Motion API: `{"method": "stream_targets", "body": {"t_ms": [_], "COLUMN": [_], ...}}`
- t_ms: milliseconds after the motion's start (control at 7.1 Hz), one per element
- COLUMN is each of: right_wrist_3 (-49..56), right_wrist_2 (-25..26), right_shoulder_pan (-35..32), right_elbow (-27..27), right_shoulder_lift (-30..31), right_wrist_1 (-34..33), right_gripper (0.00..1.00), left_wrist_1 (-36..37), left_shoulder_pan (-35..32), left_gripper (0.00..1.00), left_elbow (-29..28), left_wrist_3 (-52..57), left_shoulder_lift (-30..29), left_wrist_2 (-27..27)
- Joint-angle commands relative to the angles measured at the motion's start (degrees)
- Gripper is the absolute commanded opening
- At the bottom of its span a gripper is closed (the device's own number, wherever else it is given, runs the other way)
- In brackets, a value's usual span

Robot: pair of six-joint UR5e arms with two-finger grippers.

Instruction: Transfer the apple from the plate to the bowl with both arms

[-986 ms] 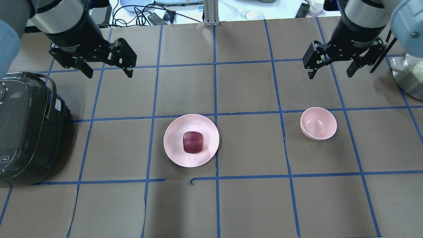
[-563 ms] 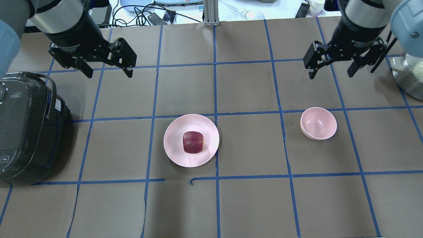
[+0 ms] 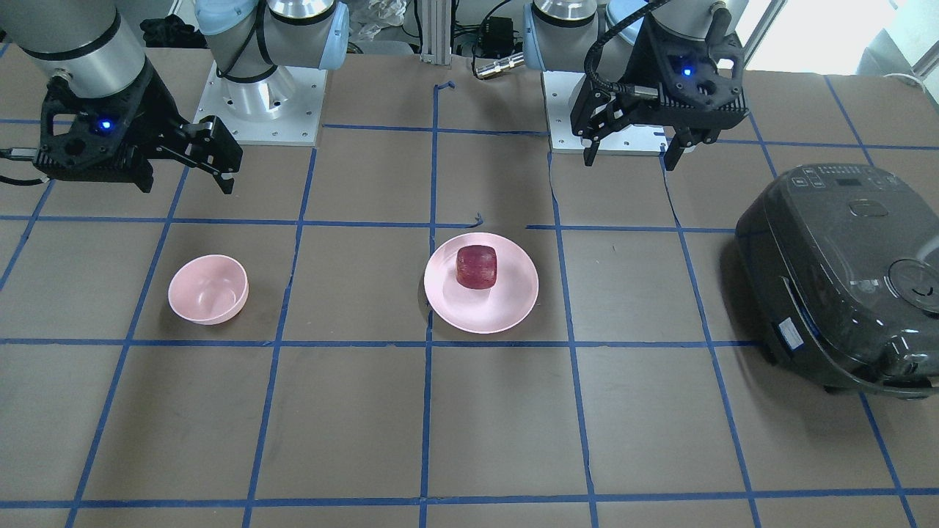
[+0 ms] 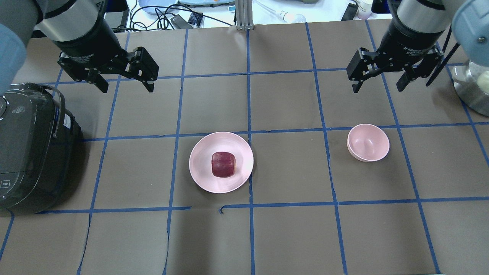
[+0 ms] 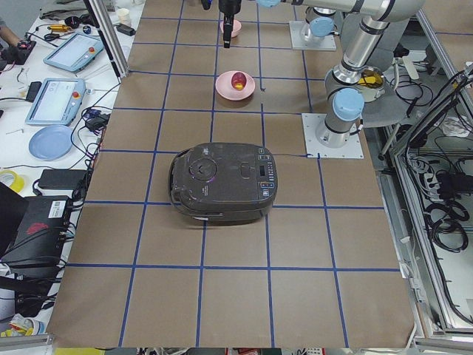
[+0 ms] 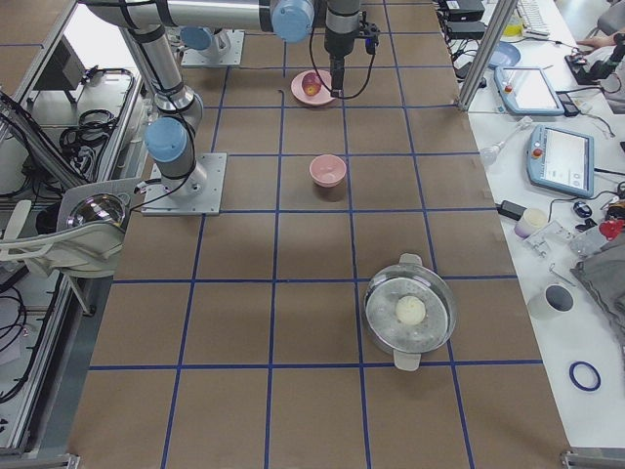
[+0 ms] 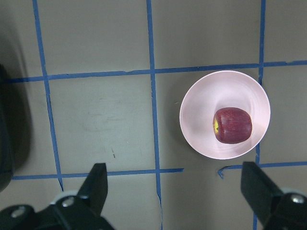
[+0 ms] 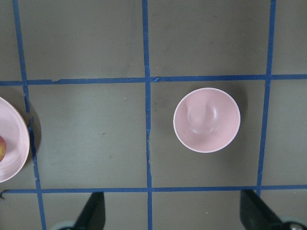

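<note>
The dark red apple (image 4: 224, 164) sits on the wide pale pink plate (image 4: 200, 164) near the table's middle. It also shows in the front view (image 3: 477, 267) and the left wrist view (image 7: 232, 125). The small pale pink bowl (image 4: 368, 143) stands empty to the plate's right, and also shows in the right wrist view (image 8: 206, 120). My left gripper (image 4: 127, 88) is open and empty, high above the table, behind and to the left of the plate. My right gripper (image 4: 377, 88) is open and empty, high behind the bowl.
A dark rice cooker (image 4: 30, 149) stands at the table's left edge. A steel pot (image 4: 473, 88) with a pale round thing in it stands at the right edge. Blue tape lines divide the brown table into squares.
The right gripper has shifted slightly to the left and the left gripper has barely moved. Both stay open. The apple, plate and bowl have not moved.
</note>
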State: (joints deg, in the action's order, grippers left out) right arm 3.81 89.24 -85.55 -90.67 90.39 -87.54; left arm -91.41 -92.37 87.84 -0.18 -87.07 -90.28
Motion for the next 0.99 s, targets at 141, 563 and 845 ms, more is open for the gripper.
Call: {"method": "stream_targets", "body": {"t_ms": [141, 563, 845], "right_wrist_3": [0.84, 11.15, 20.25], "right_wrist_2": [-0.03, -0.45, -0.55], "right_shoulder_pan": [0.12, 6.14, 15.64], "right_elbow": [-0.03, -0.64, -1.26], "right_shoulder_lift": [-0.13, -2.49, -6.44], "right_wrist_1": [0.00, -1.14, -1.58], "right_gripper": [1.00, 1.00, 1.00], "left_wrist_1": [0.09, -0.17, 5.24], "left_shoulder_pan": [-0.52, -2.88, -8.50], "left_gripper": [1.00, 1.00, 1.00], "left_elbow": [-0.12, 0.32, 2.15], "left_wrist_3": [-1.39, -3.58, -12.42], "left_shoulder_lift": [-1.52, -4.40, -10.36], "left_wrist_2": [0.02, 0.02, 0.02]}}
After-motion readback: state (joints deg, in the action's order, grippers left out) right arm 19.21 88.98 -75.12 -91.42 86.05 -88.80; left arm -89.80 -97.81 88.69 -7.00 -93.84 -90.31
